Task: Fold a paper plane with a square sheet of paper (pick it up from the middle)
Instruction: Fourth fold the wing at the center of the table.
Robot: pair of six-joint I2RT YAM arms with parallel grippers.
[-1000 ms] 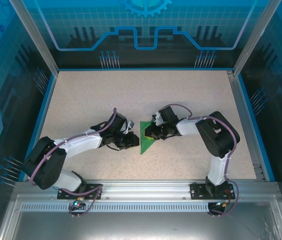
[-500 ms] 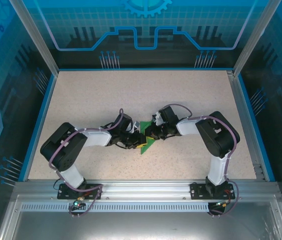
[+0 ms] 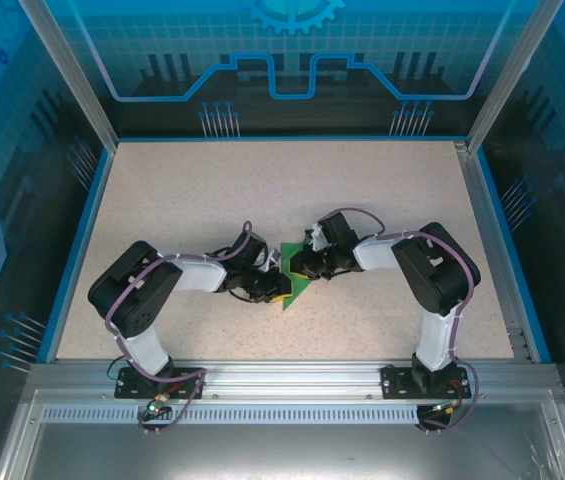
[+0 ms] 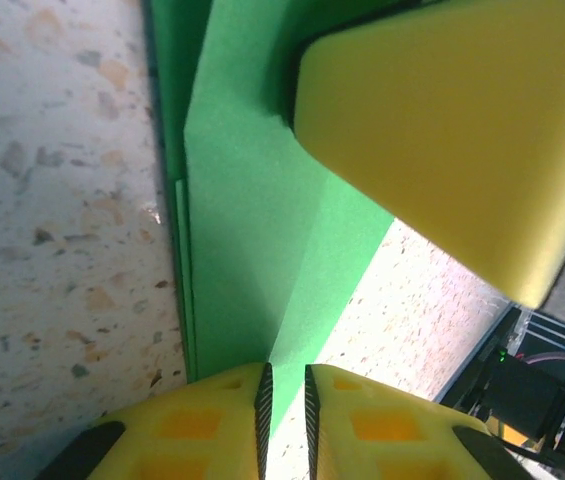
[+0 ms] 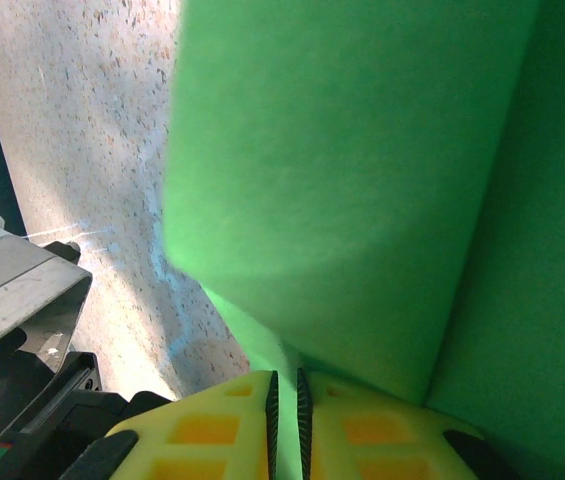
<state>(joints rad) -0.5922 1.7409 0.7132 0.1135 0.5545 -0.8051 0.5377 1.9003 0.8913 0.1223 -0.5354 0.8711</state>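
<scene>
Green, half folded: paper plane [image 4: 227, 240] on the table, in neither left gripper [image 4: 284, 378] nor right gripper [image 5: 284, 382]; next likely calls for flattening the crease [image 4: 297, 280]

Sheet [image 3: 298, 291] between left tool [image 4: 284, 378], right tool [image 5: 284, 382]

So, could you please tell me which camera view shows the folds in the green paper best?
The left wrist view: the green paper is sharp there, with its layered edges and a crease plain to see. The right wrist view shows it close but blurred, with one flap raised. From the top it is a small, partly covered triangle.
</scene>
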